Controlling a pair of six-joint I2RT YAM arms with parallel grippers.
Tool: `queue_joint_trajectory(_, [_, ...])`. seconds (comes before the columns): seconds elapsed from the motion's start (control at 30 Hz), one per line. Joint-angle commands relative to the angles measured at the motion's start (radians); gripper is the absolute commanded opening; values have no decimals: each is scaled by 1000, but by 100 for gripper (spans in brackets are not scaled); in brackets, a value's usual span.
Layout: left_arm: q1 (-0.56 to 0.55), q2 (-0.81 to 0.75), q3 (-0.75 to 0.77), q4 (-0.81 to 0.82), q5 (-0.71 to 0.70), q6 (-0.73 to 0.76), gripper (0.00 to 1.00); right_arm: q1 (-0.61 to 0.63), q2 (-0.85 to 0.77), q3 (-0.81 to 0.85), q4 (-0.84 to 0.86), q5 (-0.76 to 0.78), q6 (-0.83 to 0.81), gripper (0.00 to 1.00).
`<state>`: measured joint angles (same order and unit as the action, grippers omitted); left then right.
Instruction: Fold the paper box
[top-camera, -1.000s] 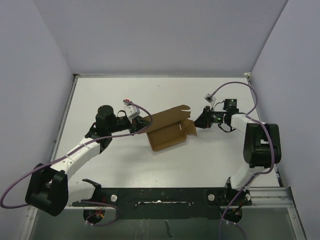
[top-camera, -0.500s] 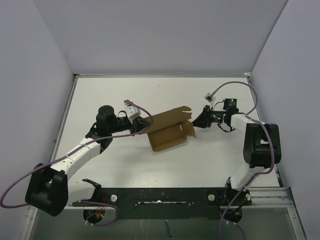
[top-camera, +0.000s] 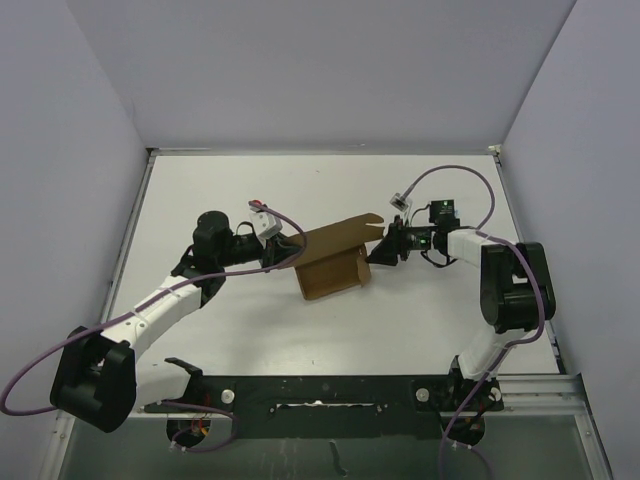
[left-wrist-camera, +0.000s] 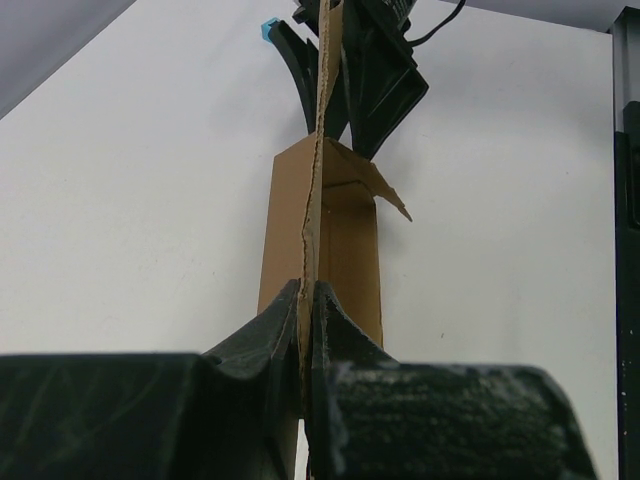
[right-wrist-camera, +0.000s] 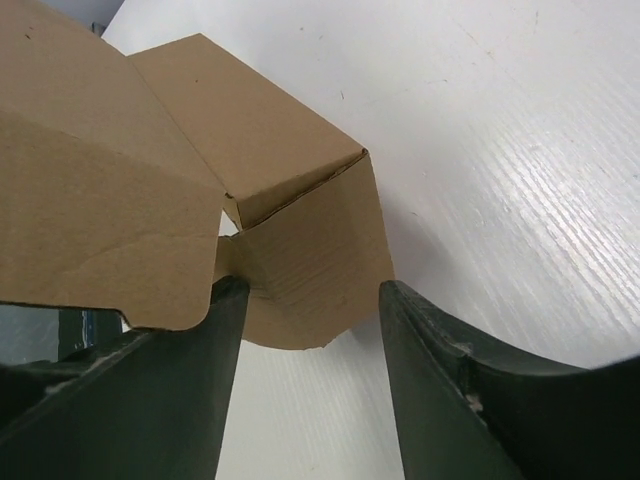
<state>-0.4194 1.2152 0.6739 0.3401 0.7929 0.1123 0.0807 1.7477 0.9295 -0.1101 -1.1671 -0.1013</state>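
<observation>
Paper box (left-wrist-camera: 345, 260) edge-on between left jaws

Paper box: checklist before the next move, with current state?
1. Left gripper clamped on the paper box: ok, shut on an upright panel's edge.
2. Right gripper open: ok, jaws stand apart.
3. End flap between the right jaws: no, it sits just ahead of the fingertips.
4. Contact between that flap and the right jaws: cannot tell.
5. Box bottom flat on the table: cannot tell from these views.
</observation>
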Motion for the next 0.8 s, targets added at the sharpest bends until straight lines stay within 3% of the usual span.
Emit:
queue_joint_trajectory(0.0, [-7, -15, 15, 42, 22, -3, 0, 10, -27, -35, 98, 12, 20, 59])
queue_joint_trajectory(0.13, [-9, -11, 16, 42, 22, -8, 0, 13, -54, -85, 201, 11, 64, 61])
queue_joint_trajectory(0.33, [-9, -8, 16, 45, 14, -20, 0, 21, -85, -166, 376, 46, 137, 55])
queue_joint_trajectory(0.77, [-15, 14, 30, 4, -3, -32, 0, 105, -146, -287, 649, 281, 95, 49])
